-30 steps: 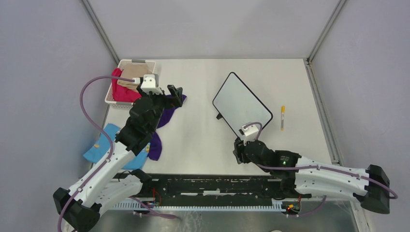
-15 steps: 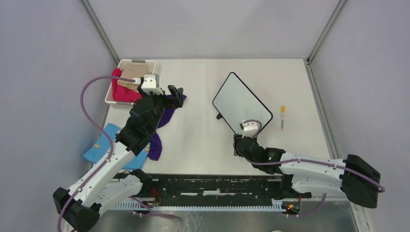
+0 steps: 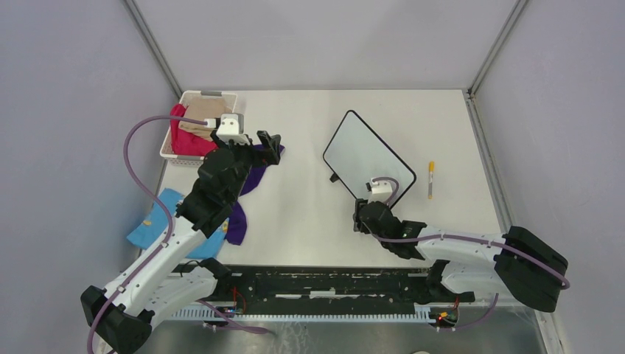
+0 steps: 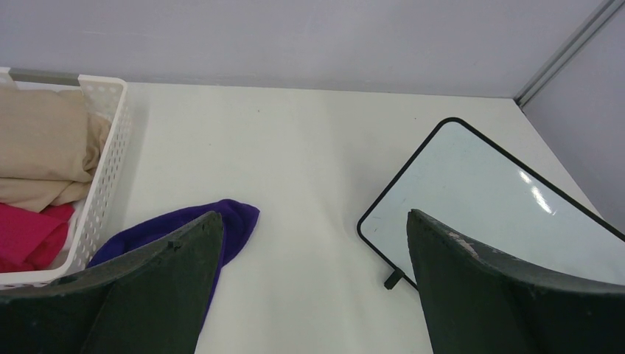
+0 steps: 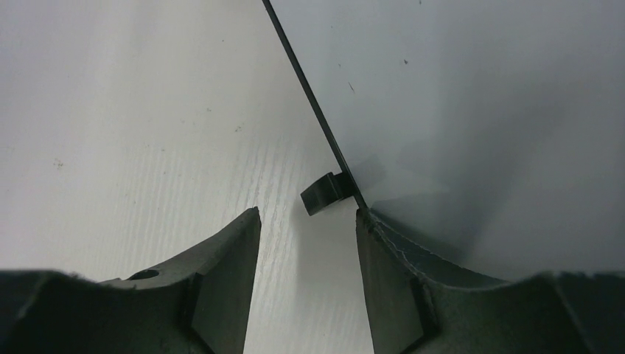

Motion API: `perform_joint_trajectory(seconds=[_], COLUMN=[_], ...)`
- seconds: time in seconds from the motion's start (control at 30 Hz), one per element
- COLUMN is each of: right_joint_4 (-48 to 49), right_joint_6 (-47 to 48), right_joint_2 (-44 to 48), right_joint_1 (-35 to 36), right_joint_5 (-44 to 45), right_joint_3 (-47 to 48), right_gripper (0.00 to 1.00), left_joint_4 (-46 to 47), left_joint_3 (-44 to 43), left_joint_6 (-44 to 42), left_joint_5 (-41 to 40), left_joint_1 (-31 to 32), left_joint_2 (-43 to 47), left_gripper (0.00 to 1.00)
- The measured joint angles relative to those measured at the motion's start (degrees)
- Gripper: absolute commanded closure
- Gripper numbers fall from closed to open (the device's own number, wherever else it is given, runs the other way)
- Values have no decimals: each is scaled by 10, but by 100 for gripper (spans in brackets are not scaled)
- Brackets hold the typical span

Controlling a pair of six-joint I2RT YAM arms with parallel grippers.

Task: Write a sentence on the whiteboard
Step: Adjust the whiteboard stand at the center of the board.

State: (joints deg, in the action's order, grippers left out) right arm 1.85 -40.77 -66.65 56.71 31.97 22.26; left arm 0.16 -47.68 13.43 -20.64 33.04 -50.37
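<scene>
Lying flat on the white tabletop [image 3: 309, 133], right of centre and turned at an angle, the whiteboard [image 3: 365, 151] is seen; its face is blank, no sentence is visible. It is judged light, stiff and thin, with a glossy face likely slippery for pads, so the black frame edge is taken as the better place to hold. Since it is flat against the tabletop, getting under that edge is judged awkward.

A white basket [image 3: 210, 94] with folded clothes is placed at the far left. A purple cloth [image 3: 254, 177] and a blue cloth [image 3: 151, 225] are spread near it.

The left gripper [image 3: 269, 145] is held above the purple cloth, jaws wide, nothing in them. The right gripper [image 5: 308, 219] is set low at the board's near corner, jaws partly apart with the frame edge between them; nothing is clamped.

A yellow marker [image 3: 431, 179] is seen just right of the board, untouched. It is judged light, round, prone to rolling; mid-barrel grasp suggested.

One small black foot [image 5: 324, 193] is seen between the right jaws.
</scene>
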Motion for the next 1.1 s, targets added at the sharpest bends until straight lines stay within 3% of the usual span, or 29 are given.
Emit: perform_joint_trajectory(seconds=[0.4,0.87,1.1], right_joint_4=[24,24,24], right_joint_6=[12,62,87], right_joint_2=[-58,-62,-63], right_joint_1=[-41,-108,-136], right_joint_5=[-19,-8,0], right_joint_3=[0,0,0], right_gripper=[51,57,87], left_joint_4=[0,0,0], left_joint_3=[0,0,0], left_joint_6=[0,0,0], left_joint_5=[2,3,4], left_joint_1=[1,1,1], left_joint_2=[-2,-7,-9], left_gripper=[0,0,0])
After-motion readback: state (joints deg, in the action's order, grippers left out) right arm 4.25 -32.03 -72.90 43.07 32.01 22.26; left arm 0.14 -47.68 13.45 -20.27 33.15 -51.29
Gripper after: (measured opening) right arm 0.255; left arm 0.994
